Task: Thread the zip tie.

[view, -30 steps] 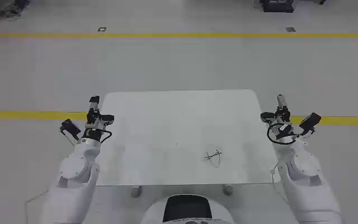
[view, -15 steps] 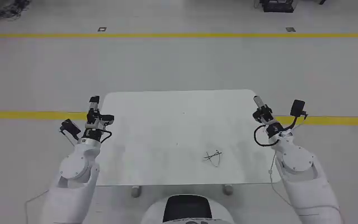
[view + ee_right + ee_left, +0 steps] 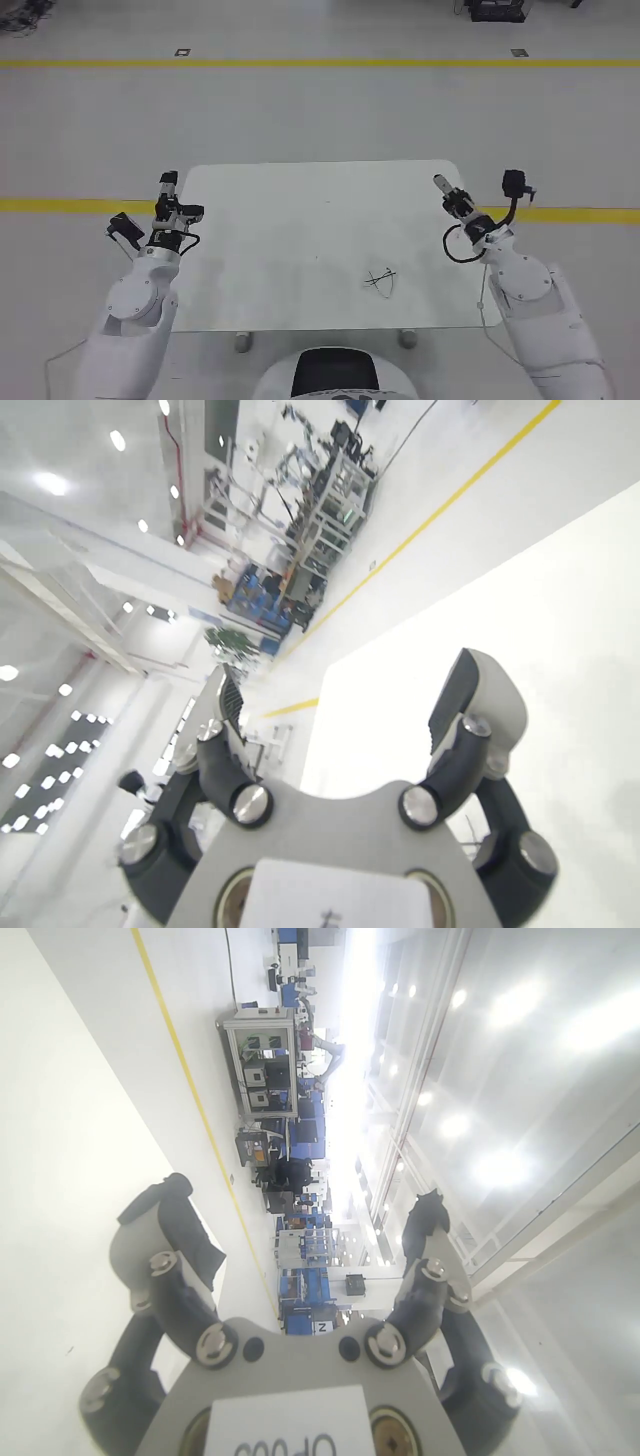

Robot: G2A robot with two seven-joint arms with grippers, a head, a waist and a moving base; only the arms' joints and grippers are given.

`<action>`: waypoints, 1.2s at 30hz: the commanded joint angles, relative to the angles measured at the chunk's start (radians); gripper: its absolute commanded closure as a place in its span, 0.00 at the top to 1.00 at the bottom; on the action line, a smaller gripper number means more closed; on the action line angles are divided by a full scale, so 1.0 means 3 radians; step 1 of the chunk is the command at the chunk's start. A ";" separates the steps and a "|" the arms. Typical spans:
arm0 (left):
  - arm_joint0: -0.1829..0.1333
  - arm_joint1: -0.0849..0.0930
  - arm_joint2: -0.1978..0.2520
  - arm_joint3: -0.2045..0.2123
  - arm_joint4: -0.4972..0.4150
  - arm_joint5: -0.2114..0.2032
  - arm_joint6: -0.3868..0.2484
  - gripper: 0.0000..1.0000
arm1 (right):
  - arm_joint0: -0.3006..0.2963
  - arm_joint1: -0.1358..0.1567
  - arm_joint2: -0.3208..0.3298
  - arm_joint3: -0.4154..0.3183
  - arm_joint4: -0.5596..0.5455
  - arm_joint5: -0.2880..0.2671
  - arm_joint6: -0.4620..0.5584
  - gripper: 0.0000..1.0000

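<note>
Top view: we look down on a white tabletop with rounded corners, with one arm held out at each side.
Task thing: the zip tie is a thin black strand lying flat on the tabletop, close to the near edge and somewhat right of that edge's middle. Its ends seem to cross, but we cannot tell whether the tail is through the head.
Left side: the left gripper sits just outside the tabletop's left edge, toward the far left corner, well apart from the zip tie.
Left wrist view: we see the left gripper released, its two dark fingers spread wide with nothing between them.
Right side: the right gripper hangs over the tabletop just inside the right edge, near the far right corner, well apart from the zip tie.
Right wrist view: we see the right gripper released too, its ribbed pads facing each other across a wide gap that holds nothing.
Floor: a yellow line runs across the pale floor beyond the far edge, and a second one passes level with the tabletop's far half on both sides.
</note>
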State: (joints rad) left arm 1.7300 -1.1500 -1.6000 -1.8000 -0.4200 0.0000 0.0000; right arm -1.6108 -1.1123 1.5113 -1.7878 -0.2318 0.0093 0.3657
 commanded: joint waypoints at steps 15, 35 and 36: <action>0.0000 0.0000 0.0000 0.0000 0.0000 0.0000 0.0000 1.00 | 0.0146 0.0055 -0.0226 -0.0030 -0.0864 -0.0031 0.0821 1.00; 0.0000 0.0000 0.0000 0.0000 0.0000 0.0000 0.0000 1.00 | 0.0467 0.0088 -0.0728 -0.0095 -0.1830 0.0134 0.1951 1.00; 0.0000 0.0000 0.0000 0.0000 0.0000 0.0000 0.0000 1.00 | 0.0467 0.0088 -0.0728 -0.0095 -0.1830 0.0134 0.1951 1.00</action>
State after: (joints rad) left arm 1.7300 -1.1500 -1.6000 -1.8000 -0.4200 0.0000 0.0000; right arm -1.4708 -1.0860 1.2928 -1.8161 -0.7808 0.0494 0.9508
